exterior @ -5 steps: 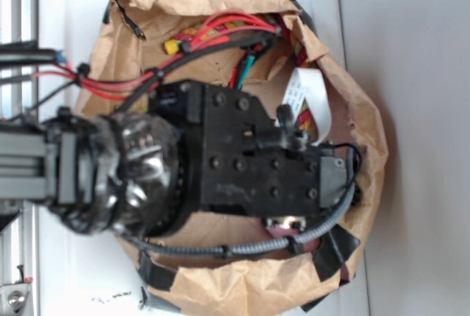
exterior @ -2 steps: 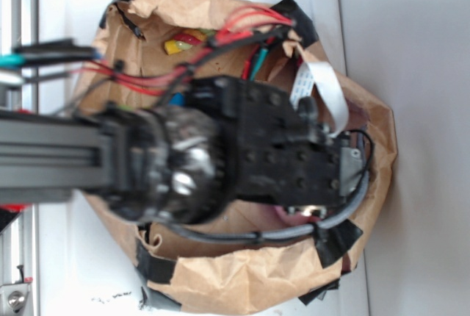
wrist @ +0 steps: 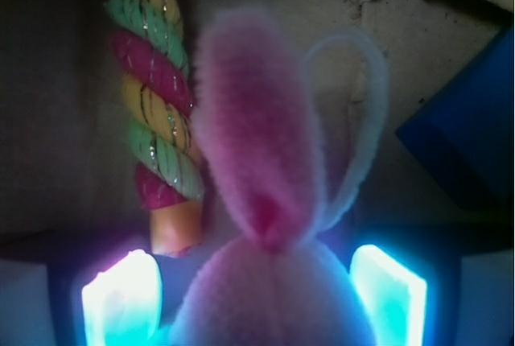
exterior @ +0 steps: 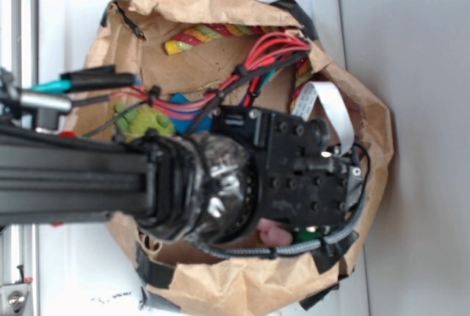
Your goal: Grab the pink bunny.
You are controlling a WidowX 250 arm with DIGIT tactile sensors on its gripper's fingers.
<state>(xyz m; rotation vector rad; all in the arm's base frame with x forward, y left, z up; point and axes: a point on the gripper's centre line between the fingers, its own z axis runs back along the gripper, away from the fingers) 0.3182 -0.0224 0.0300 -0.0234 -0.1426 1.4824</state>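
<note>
The pink bunny fills the middle of the wrist view, one fuzzy ear upright and a thin pale loop beside it. My gripper is open. Its two glowing fingers stand on either side of the bunny's round body, with a small gap on the left and the right one close. In the exterior view only a bit of pink bunny shows below the gripper's black housing, which hides the fingers.
All of this sits inside a crumpled brown paper bag on a white surface. A striped rope toy lies just left of the bunny, with a blue block to the right. A yellow-green plush sits by the arm.
The arm has swung and the gripper has shifted toward the bag's lower right side. The rope toy and yellow-green plush are now uncovered, and the pink bunny shows below the housing.
</note>
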